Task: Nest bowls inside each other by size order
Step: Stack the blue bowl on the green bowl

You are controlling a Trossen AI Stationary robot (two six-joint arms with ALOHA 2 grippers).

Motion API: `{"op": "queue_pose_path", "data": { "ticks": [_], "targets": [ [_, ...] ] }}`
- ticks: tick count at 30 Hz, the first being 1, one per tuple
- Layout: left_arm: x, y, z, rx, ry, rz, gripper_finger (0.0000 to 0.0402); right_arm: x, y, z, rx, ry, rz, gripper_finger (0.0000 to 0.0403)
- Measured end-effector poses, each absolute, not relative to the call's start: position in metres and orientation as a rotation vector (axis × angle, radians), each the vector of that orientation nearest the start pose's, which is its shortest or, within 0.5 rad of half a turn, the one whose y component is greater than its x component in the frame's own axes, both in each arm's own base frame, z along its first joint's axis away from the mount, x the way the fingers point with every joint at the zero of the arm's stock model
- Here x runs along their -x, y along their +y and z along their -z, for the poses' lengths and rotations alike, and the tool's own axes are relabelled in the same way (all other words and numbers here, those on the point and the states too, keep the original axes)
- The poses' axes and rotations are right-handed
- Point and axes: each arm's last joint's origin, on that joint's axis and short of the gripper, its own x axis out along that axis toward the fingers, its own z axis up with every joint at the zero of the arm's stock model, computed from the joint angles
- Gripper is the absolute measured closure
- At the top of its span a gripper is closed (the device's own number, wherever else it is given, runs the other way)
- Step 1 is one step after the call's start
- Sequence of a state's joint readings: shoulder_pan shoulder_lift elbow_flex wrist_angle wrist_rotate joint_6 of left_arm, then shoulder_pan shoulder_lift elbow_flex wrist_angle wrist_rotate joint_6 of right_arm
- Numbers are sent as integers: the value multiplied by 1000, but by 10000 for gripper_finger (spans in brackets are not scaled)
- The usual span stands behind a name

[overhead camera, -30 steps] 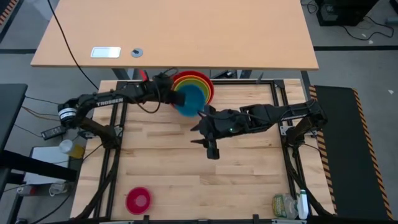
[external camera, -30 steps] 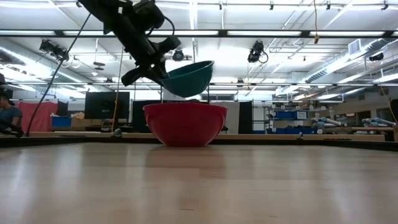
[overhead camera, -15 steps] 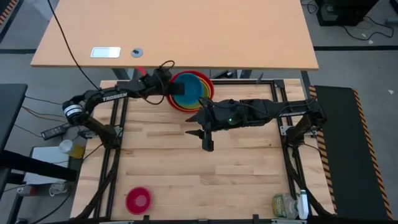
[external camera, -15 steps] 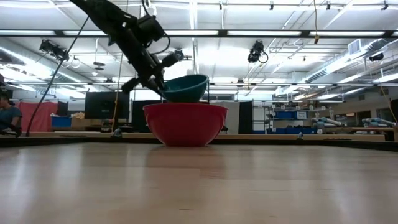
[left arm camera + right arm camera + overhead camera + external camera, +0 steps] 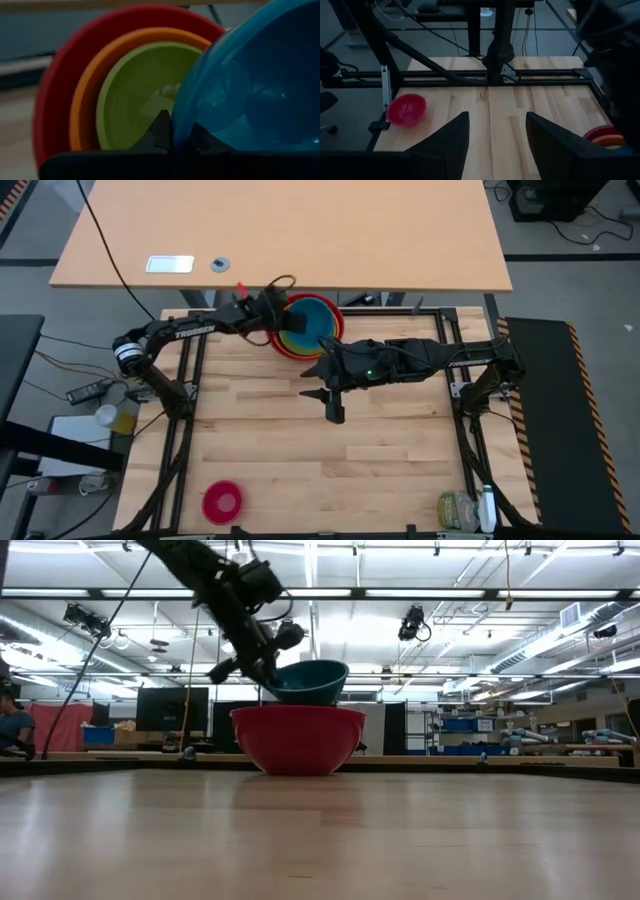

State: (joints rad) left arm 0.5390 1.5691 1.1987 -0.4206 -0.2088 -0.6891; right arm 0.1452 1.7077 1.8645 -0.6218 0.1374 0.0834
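Far edge of bench (image 5: pixel 400 470): my left gripper (image 5: pixel 277 323), fingers clamped on blue bowl (image 5: pixel 312 326) rim over red (image 5: pixel 338 320), orange (image 5: pixel 87 90), green (image 5: pixel 135 95) stack. Right gripper (image 5: pixel 334 406) mid-bench, fingers apart. Pink bowl (image 5: pixel 222 502), near-left corner.

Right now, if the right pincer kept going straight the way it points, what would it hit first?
Nothing close: the right pincer, open, points over bare table. The pink bowl sits off to one side, so the table's far frame probably comes first.

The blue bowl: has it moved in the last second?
Yes. The blue bowl, gripped by the left gripper, has moved over the red bowl and lower into the stack.
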Motion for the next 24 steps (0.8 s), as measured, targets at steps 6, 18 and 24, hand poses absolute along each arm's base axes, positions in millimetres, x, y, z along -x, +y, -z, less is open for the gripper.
{"op": "queue_pose_path", "data": {
  "ticks": [6,18,24],
  "targets": [
    [-306,201,-279,662,736,-995,389,-371,50,-419,-16,464,12,202],
    [-324,221,-241,663,969,-962,388,-370,50,-417,-30,492,18,202],
    [-324,222,-237,663,990,-975,366,-370,50,-416,-28,504,19,202]
  ]
}}
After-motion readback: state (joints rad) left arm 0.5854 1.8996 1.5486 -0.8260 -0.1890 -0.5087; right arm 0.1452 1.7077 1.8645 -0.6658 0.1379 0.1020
